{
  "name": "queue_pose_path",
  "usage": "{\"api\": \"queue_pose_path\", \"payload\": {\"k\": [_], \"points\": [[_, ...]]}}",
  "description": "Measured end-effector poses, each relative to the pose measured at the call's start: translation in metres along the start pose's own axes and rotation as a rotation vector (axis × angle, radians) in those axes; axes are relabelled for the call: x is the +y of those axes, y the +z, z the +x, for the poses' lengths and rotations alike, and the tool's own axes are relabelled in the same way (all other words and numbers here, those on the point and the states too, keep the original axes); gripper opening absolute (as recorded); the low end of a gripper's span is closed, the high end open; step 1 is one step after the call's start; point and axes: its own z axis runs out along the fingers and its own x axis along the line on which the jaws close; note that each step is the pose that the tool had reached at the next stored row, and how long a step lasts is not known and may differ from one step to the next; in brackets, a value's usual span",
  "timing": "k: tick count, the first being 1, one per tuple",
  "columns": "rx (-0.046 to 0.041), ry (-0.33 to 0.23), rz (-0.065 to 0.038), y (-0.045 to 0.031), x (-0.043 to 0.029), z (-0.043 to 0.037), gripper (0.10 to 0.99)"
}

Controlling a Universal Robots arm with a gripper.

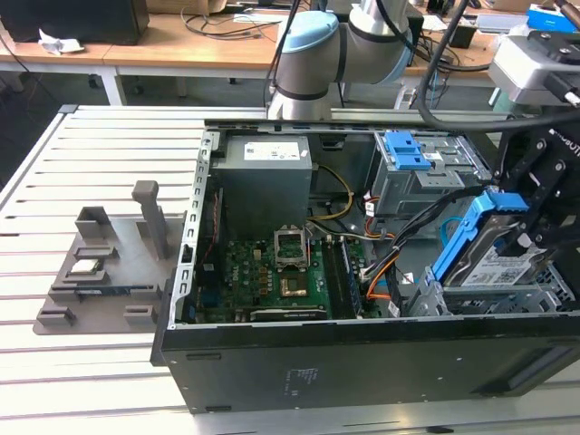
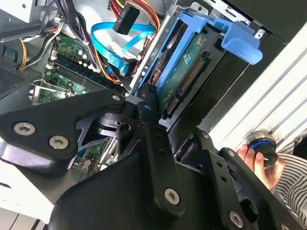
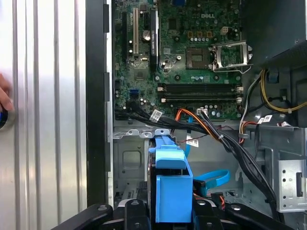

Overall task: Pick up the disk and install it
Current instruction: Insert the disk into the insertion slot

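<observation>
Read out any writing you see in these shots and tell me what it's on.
On the disk: barcode label, too small to read.
On the grey box: white sticker, too small to read.
On a cable tag: too small to read.
On the motherboard: white brand lettering, not quoted; the rest too small.

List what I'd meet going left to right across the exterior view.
In order: grey plastic fixture block → green motherboard → grey metal cage with a blue latch → silver disk in a blue plastic bracket, tilted, between the jaws of the black gripper.
</observation>
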Motion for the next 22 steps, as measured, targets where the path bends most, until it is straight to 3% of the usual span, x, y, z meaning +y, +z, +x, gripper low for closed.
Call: {"api": "queue_pose_path", "payload": {"k": [7, 14, 16, 19, 22], "points": [[0.0001, 0.000, 0.000, 0.0139, -0.0005, 0.0002, 0.361], [0.0002, 0.000, 0.000, 0.0143, -0.0005, 0.0003, 0.361], [-0.0001, 0.000, 0.000, 0.0144, -0.0005, 0.0003, 0.435], [0.0000, 0.000, 0.000, 0.0145, -0.0005, 0.0003, 0.435], [0.0000, 0.000, 0.000, 0.0146, -0.0005, 0.0003, 0.357]]}}
